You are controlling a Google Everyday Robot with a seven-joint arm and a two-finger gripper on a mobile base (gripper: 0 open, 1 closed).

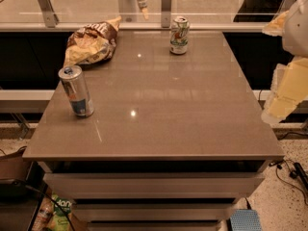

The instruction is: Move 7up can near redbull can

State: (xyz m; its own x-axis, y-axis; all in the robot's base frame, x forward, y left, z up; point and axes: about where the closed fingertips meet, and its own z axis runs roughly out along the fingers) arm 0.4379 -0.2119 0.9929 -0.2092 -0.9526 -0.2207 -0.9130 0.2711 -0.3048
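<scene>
- We see the 7up can point(179, 35) standing upright, long axis vertical and silver top up, at the far side of the table point(159, 129), a little right of the middle and near the back edge.
- Its body is white and green with small red-yellow marks; we cannot read which way its label faces.
- We cannot tell whether its top is opened, and nothing of its contents shows.
- To its left, near the far left corner, we see a crumpled brown and yellow chip bag point(91, 43) lying flat, its contents hidden.
- The redbull can point(76, 91) stands near the left edge, well apart from the 7up can, tall and slim, leaning slightly in our view, silver with blue panels.
- The gripper point(276, 71) hangs off the table's right edge, its two pale fingers point(284, 93) apart and holding nothing.
</scene>
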